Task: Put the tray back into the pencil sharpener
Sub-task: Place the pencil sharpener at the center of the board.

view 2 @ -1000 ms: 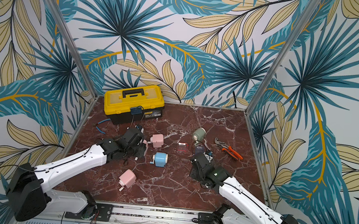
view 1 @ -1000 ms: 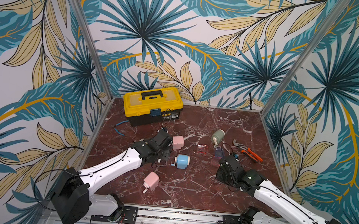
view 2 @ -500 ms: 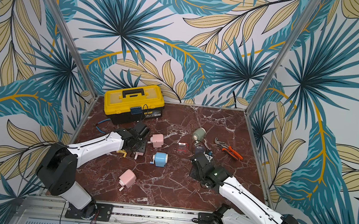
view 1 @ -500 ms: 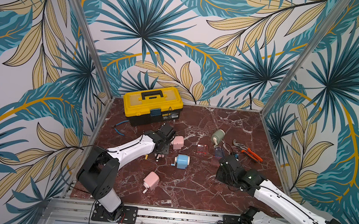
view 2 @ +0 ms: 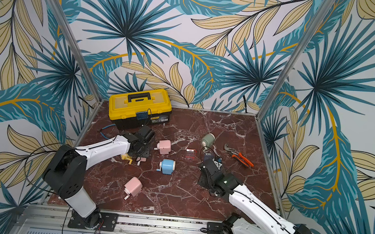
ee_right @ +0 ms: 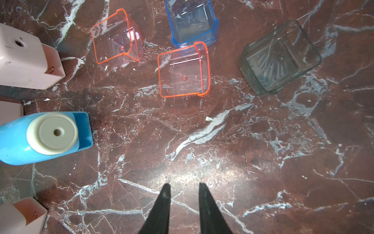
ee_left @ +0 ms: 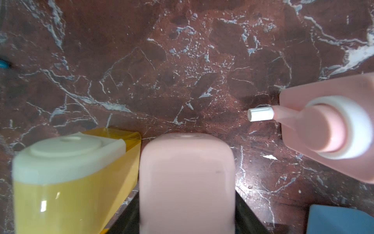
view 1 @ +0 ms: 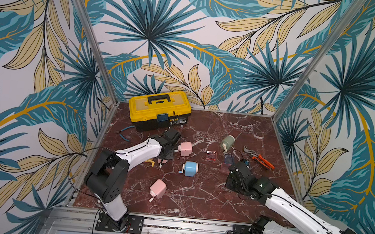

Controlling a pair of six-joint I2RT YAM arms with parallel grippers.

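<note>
My left gripper (view 1: 166, 155) is shut on a pink pencil sharpener (ee_left: 187, 182), whose body fills the space between the black fingers (ee_left: 245, 218). A yellow sharpener (ee_left: 70, 178) lies right beside it. My right gripper (ee_right: 184, 186) hangs open over bare marble with nothing between its fingers. Ahead of it lie several clear trays: two with orange rims (ee_right: 183, 71) (ee_right: 115, 36), a blue tray (ee_right: 192, 22) and a grey tray (ee_right: 280, 56). In a top view the trays (view 1: 211, 154) sit just beyond the right gripper (view 1: 235, 173).
Other sharpeners lie around: pink (view 1: 185, 149), blue (view 1: 190, 168), pink (view 1: 158, 188) and green (view 1: 227, 142). A yellow toolbox (view 1: 159, 110) stands at the back. Orange pliers (view 1: 261, 159) lie at the right, blue-handled pliers (view 1: 125, 132) at the left.
The left arm's shoulder and elbow have swung up and nearer the middle, while its gripper stayed by the pink sharpeners. The right arm has not moved.
</note>
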